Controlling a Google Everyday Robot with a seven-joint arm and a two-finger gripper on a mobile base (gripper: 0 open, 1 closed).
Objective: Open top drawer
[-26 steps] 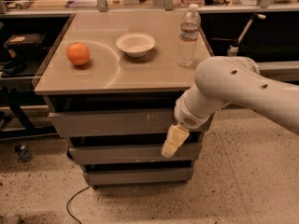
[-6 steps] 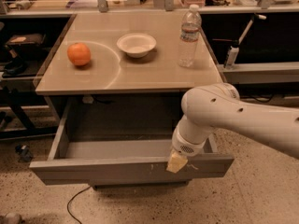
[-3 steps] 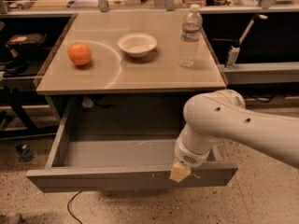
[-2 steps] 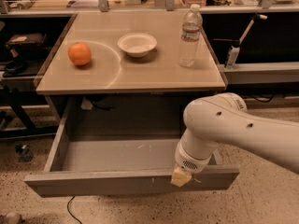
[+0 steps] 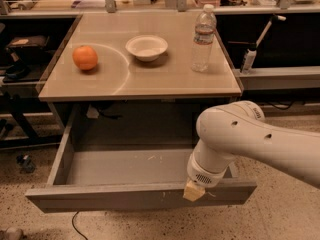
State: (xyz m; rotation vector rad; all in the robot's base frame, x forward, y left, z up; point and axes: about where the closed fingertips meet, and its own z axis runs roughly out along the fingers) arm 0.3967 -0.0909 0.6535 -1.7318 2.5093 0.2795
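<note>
The top drawer point(image 5: 125, 196) is a wide grey metal drawer, pulled far out from under the tan tabletop point(image 5: 165, 79). Its grey tray floor point(image 5: 125, 166) is bare, with small white scratches. My gripper point(image 5: 193, 190) sits at the drawer's front panel, right of centre, at the top edge. Only a pale yellowish fingertip shows below the white wrist. The white arm point(image 5: 260, 144) reaches in from the right and hides the drawer's right inside corner. The two lower drawers are hidden behind the open drawer.
On the tabletop stand an orange point(image 5: 85, 57), a white bowl point(image 5: 146, 47) and a clear water bottle point(image 5: 203, 38). A black cable point(image 5: 75, 223) lies on the speckled floor below. Dark shelving point(image 5: 20, 59) stands to the left, a bench with clutter behind.
The drawer, closed in the earliest frame, has been pulled steadily outward toward the camera. My gripper has moved down and forward with the front panel.
</note>
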